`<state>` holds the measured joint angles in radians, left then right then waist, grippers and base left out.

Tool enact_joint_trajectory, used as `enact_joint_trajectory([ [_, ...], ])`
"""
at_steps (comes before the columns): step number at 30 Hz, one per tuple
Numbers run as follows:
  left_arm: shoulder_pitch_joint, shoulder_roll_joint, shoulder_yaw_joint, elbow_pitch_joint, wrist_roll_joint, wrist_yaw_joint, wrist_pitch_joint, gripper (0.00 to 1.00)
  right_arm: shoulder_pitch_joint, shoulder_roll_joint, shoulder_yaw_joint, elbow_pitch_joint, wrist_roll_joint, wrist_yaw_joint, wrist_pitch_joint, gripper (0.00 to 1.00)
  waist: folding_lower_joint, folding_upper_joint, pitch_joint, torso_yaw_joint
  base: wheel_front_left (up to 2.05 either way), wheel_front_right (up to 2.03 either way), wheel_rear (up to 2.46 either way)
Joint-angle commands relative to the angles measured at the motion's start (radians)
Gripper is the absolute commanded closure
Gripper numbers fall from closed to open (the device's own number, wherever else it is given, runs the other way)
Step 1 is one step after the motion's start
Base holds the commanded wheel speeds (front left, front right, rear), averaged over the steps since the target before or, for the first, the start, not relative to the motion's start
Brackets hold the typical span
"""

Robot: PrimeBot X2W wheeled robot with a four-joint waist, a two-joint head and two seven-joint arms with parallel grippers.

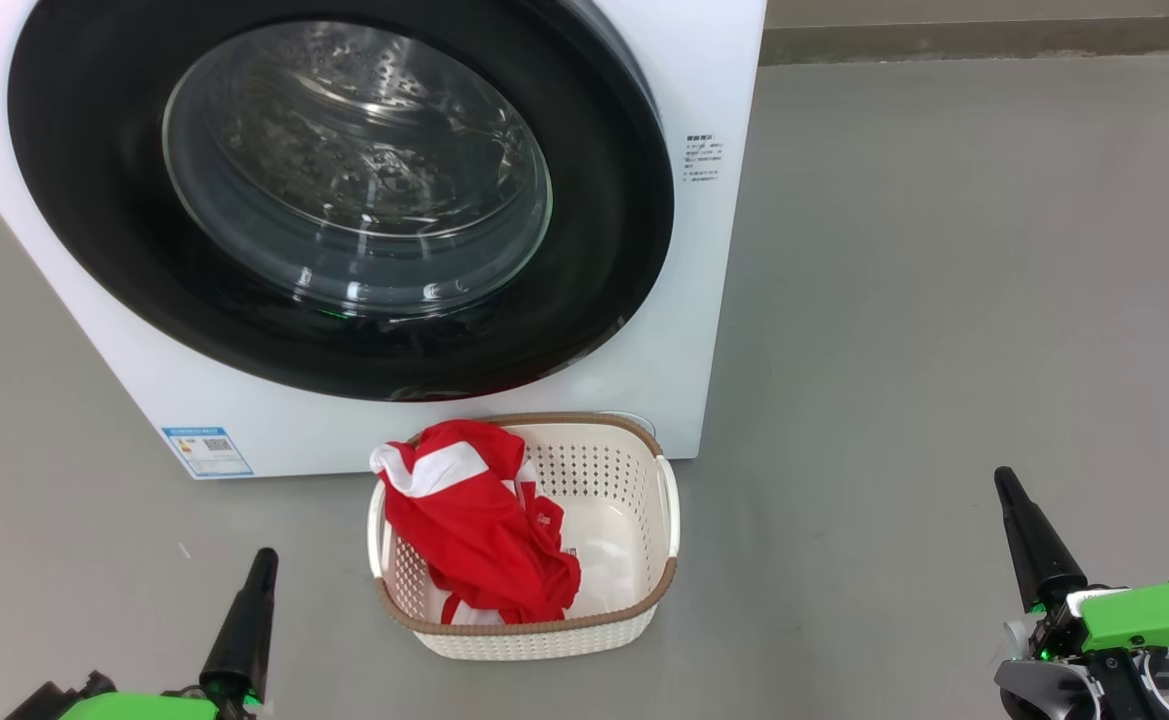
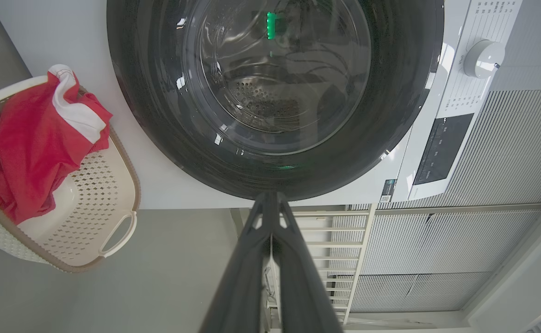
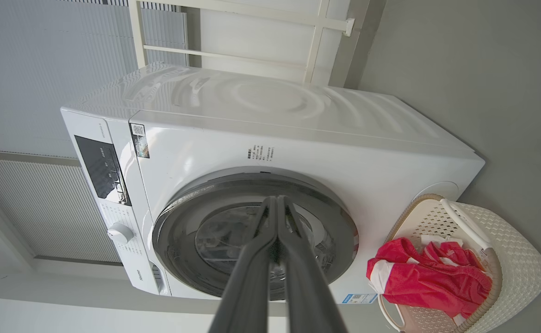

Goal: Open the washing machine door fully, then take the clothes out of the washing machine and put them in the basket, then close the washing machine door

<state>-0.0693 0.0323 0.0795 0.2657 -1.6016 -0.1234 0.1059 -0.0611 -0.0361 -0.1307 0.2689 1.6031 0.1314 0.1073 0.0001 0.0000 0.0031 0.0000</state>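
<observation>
Both arms low and apart at the near edge of the head view; left gripper (image 1: 263, 560) has its two dark fingers pressed together with nothing between them, and the left wrist view confirms the tips meet; right gripper (image 1: 1007, 488) likewise closed and empty, tips meeting in the right wrist view; ahead of the jaws and between the two arms, nearer the left one, sits the basket (image 1: 666, 582) on the grey floor; the clothes (image 1: 474, 530) lie inside it, heaped against the side toward the left jaws, one white-trimmed fold draped over the far-left rim; long axis of the heap runs away from the jaws toward the machine; just beyond the basket stands the washing machine (image 1: 709, 300), blue label sticker (image 1: 207, 451) low on its front; the washing machine door (image 1: 354, 170) lies ahead of and above the left jaws, well to the left of the right jaws, so the left arm is nearer; the door looks flush against the front, and no red shows through the glass; judgement: all three steps appear done, and any remaining move would be a check push on the black rim by the left arm.
</observation>
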Motion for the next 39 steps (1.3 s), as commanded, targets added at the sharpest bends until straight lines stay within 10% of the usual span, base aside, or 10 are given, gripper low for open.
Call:
enact_joint_trajectory([
  [1, -0.039, 0.018, 0.034, -0.02, -0.007, -0.007, 0.007, 1.0, -0.047, -0.015, 0.017, -0.024, 0.005, -0.001, 0.006, 1.0, 0.0, 0.0, 0.0, 0.0, 0.0, 0.0, 0.0],
  [39, -0.039, 0.018, 0.034, -0.02, -0.007, -0.007, 0.007, 1.0, -0.047, -0.015, 0.016, -0.024, 0.005, -0.001, 0.006, 1.0, 0.0, 0.0, 0.0, 0.0, 0.0, 0.0, 0.0],
])
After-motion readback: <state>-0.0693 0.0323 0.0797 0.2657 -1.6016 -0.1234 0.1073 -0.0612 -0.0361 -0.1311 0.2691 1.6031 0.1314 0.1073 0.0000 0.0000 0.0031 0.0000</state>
